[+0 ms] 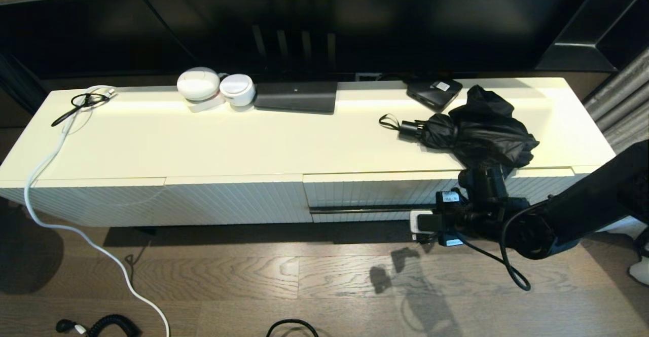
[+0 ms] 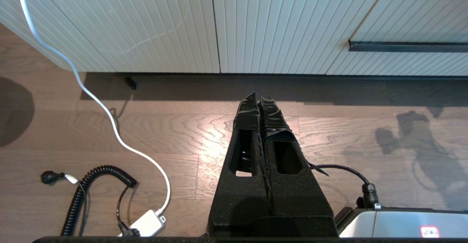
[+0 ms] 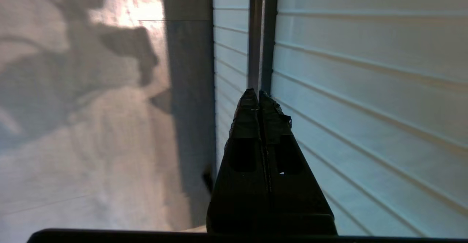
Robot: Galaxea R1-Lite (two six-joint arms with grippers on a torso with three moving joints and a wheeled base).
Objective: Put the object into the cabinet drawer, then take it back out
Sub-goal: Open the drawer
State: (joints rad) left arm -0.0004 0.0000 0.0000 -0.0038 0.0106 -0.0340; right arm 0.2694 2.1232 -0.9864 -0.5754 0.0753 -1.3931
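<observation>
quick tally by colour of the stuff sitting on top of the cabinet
Black: 4: umbrella, flat box with a white label, slab stand, thin cable loop
White: 3: big round device, small round device, thick cable
Total: 7

A flat black box with a white label (image 1: 434,92) sits at the back of the cabinet top (image 1: 203,139). Further along stand a dark slab (image 1: 296,97), two white round devices (image 1: 215,87) and a small tangle of black cord (image 1: 83,101). A white cable (image 1: 76,225) trails to the wooden floor (image 1: 228,276), near a coiled black cord (image 2: 87,192).
</observation>
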